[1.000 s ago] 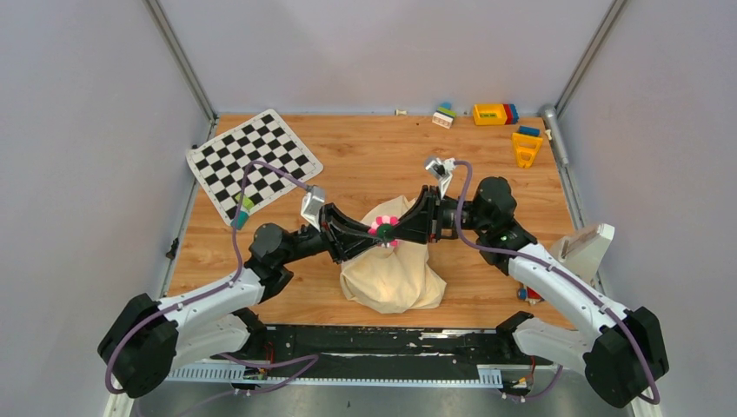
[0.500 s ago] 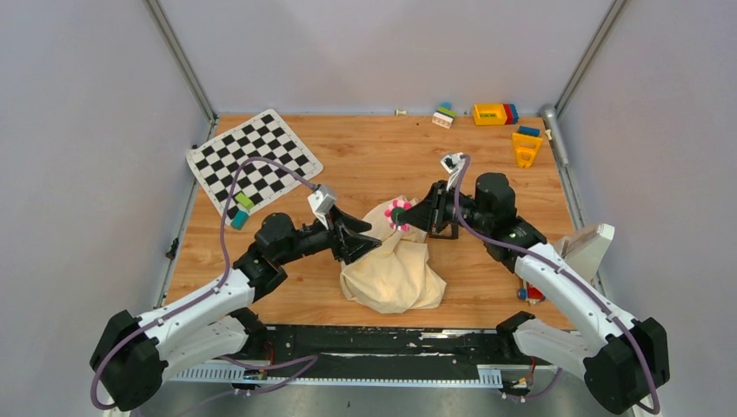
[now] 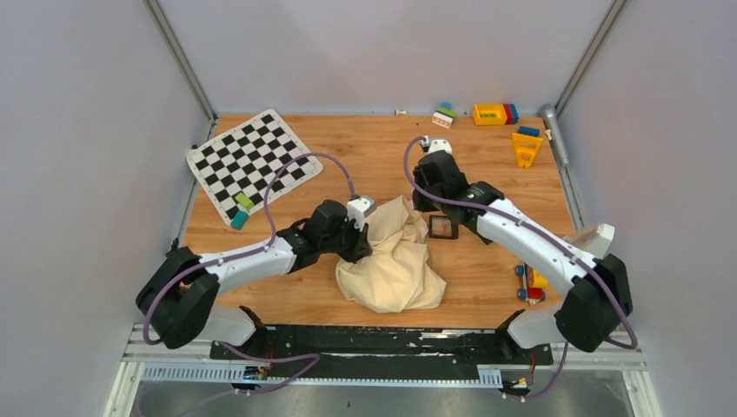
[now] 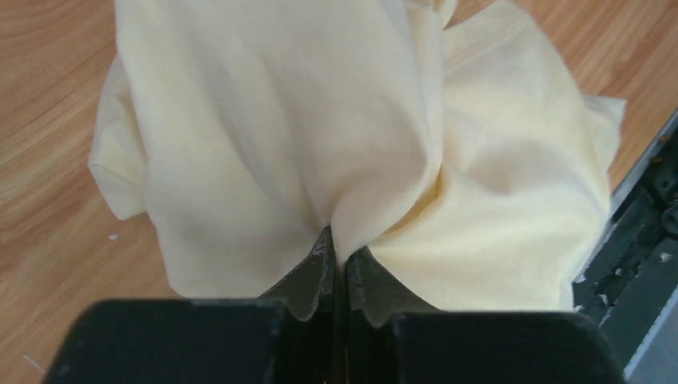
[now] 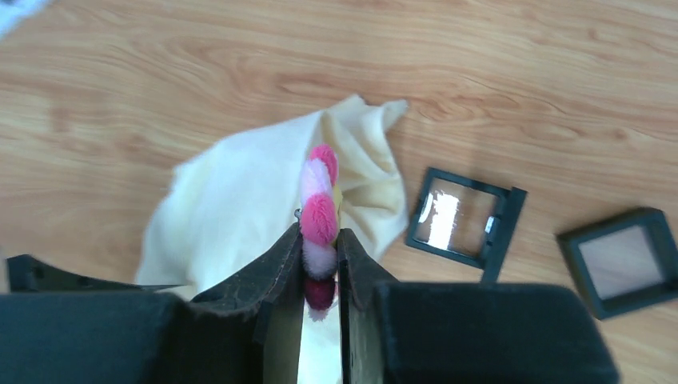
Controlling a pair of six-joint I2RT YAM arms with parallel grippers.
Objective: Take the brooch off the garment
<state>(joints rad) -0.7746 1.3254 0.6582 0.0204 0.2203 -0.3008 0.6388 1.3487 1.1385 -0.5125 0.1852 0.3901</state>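
The brooch point(image 5: 319, 218), a fuzzy pink and white flower, is pinched edge-on between the fingers of my right gripper point(image 5: 321, 244), which is shut on it. It hangs above the cream garment point(image 5: 232, 208), apart from the cloth. In the top view my right gripper point(image 3: 426, 193) points down just past the garment's point(image 3: 391, 265) far right corner, and the brooch is hidden under it. My left gripper point(image 4: 340, 252) is shut on a raised fold of the garment point(image 4: 264, 136) at the cloth's left side point(image 3: 355, 243).
A small black square frame point(image 3: 442, 228) lies right of the cloth, and the right wrist view shows a second one point(image 5: 624, 260). A checkerboard point(image 3: 253, 160) lies back left. Toy blocks point(image 3: 495, 114) sit along the back right. A white object point(image 3: 587, 245) stands at the right edge.
My right gripper brought the brooch down and back off the cloth, toward the far side. My left gripper moved down and closed on a cloth fold. The garment stayed on the table.
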